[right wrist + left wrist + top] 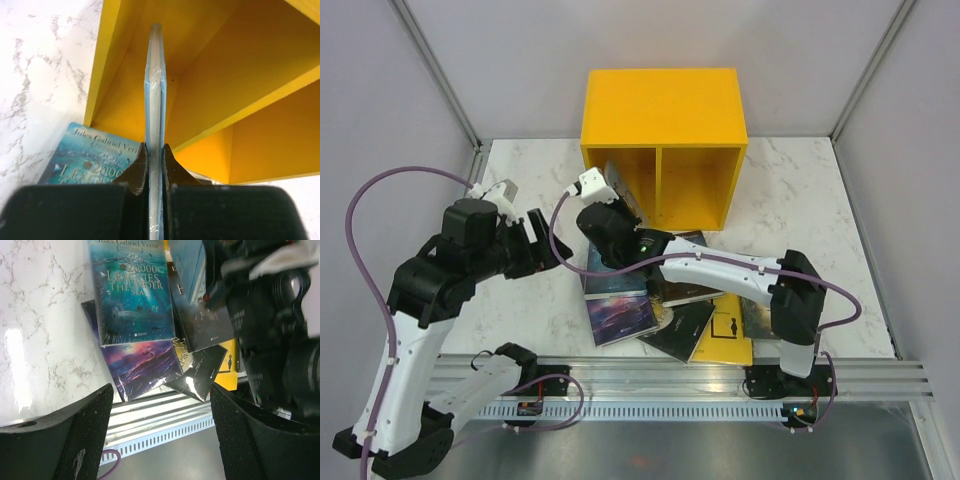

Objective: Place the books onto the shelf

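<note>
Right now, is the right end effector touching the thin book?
Touching. Right wrist view: the right end effector pinches the thin book from both sides, no gap.

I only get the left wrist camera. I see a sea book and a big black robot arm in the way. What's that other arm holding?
Observer: The right wrist camera shows the right fingers shut on a thin plastic-wrapped book, seen edge-on.
Operator: Where is that book?
Observer: In the top camera it sits at the mouth of the left compartment of the yellow shelf.
Operator: And where am I?
Observer: From the top, your left fingers are open over the marble table, to the left of the book pile.
</note>
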